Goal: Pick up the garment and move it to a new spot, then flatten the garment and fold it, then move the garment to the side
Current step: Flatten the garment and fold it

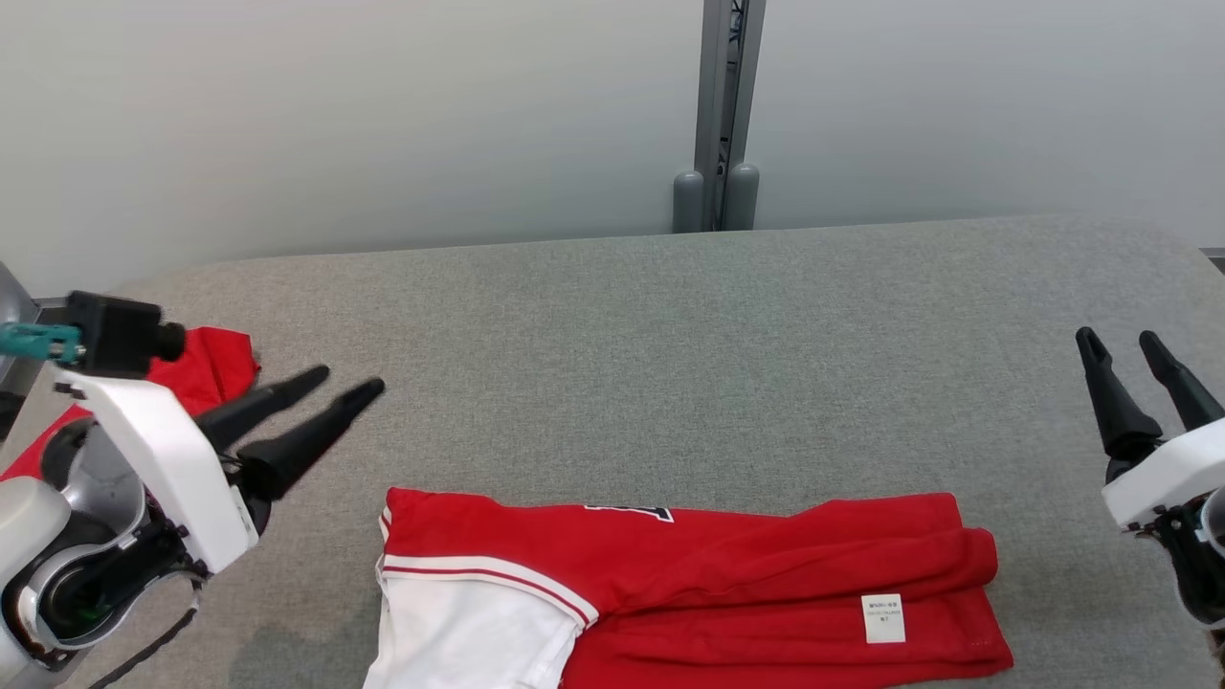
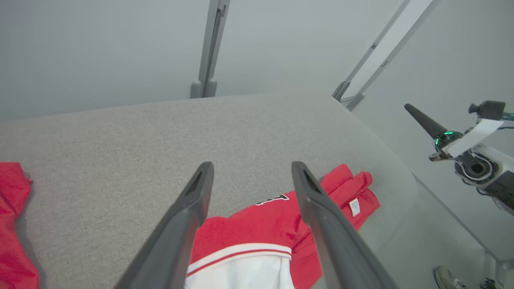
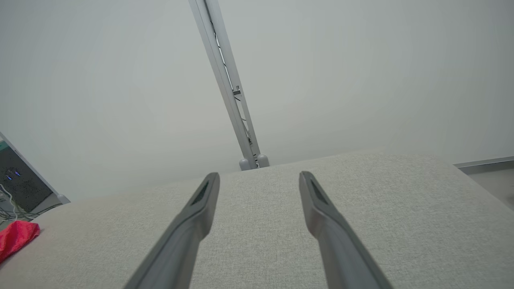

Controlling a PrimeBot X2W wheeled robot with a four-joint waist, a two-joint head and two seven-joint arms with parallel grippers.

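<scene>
The garment (image 1: 727, 574) is a red jersey with a white sleeve and a small white label. It lies folded in a long band at the front middle of the grey table (image 1: 670, 364). My left gripper (image 1: 348, 380) hovers open to the garment's left and holds nothing. In the left wrist view the garment (image 2: 249, 224) lies below and between the open gripper (image 2: 252, 167) fingers. My right gripper (image 1: 1117, 337) stands open and empty off the garment's right end. The right wrist view has that gripper (image 3: 259, 176) over bare table.
A second red cloth (image 1: 206, 368) lies crumpled at the table's far left edge, behind my left arm. A grey post (image 1: 723, 115) stands against the pale wall behind the table. A shoe (image 2: 445, 277) is on the floor past the table's right edge.
</scene>
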